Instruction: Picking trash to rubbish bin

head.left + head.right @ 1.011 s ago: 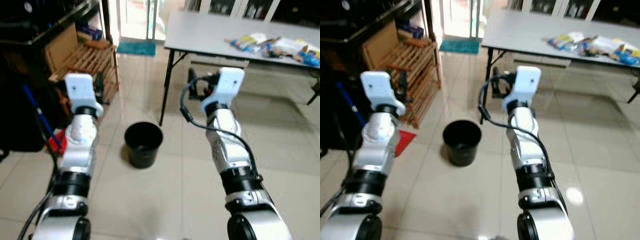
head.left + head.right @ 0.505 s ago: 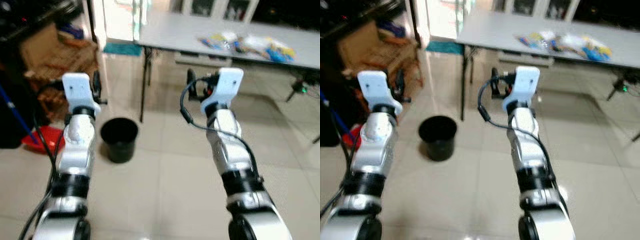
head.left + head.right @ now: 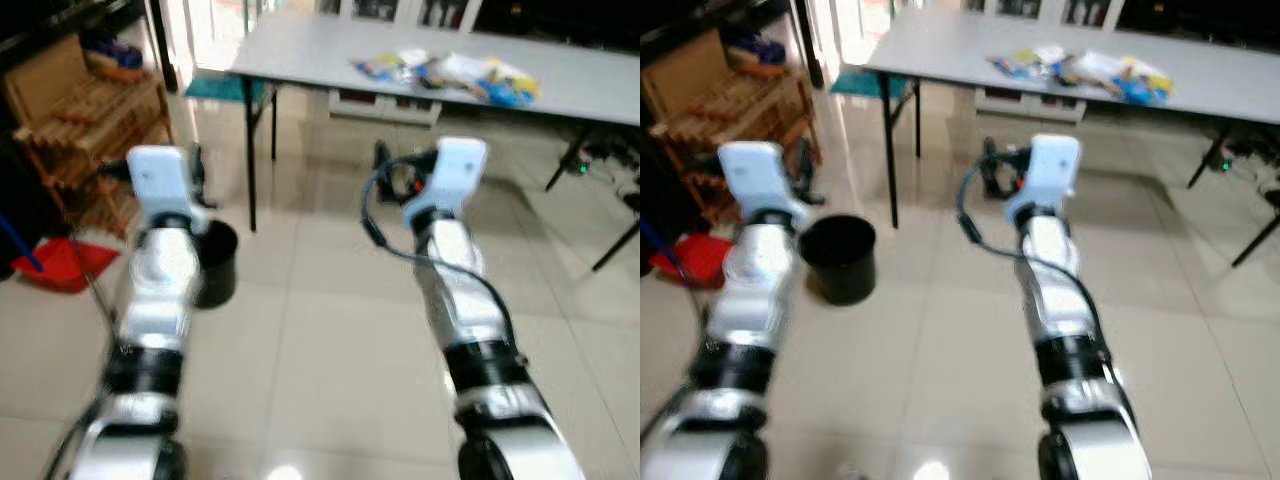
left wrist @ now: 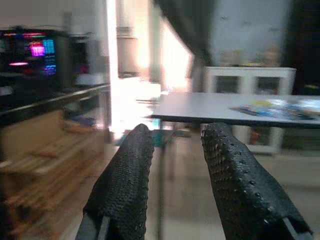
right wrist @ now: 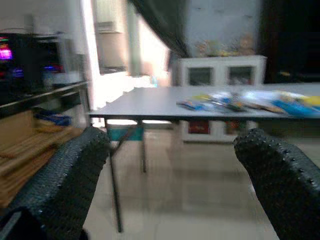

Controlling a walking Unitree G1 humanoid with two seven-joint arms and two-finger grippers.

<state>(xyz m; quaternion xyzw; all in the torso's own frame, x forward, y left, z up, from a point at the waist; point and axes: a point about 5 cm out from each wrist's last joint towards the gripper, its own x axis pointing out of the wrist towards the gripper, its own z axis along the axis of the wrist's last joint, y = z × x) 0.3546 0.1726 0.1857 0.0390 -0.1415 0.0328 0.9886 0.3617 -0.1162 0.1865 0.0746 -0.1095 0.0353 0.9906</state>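
Glossy beige floor tiles point(image 3: 940, 340) run to a long grey folding table point(image 3: 970, 45) strewn with colourful crinkled wrappers point(image 3: 1080, 72). Both pincers are empty: the left gripper point(image 4: 175, 150) narrowly parted, the right gripper point(image 5: 172, 165) spread wide. Blur could spoil the reach, and the small black plastic bin point(image 3: 839, 258) sits well apart from the wrappers.

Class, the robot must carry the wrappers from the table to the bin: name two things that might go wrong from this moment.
1. The small black plastic bin stands on the floor close beside the left arm; a swing or step might topple it.
2. The colourful wrappers lie some way ahead on the grey folding table, so the open right gripper may come up short.
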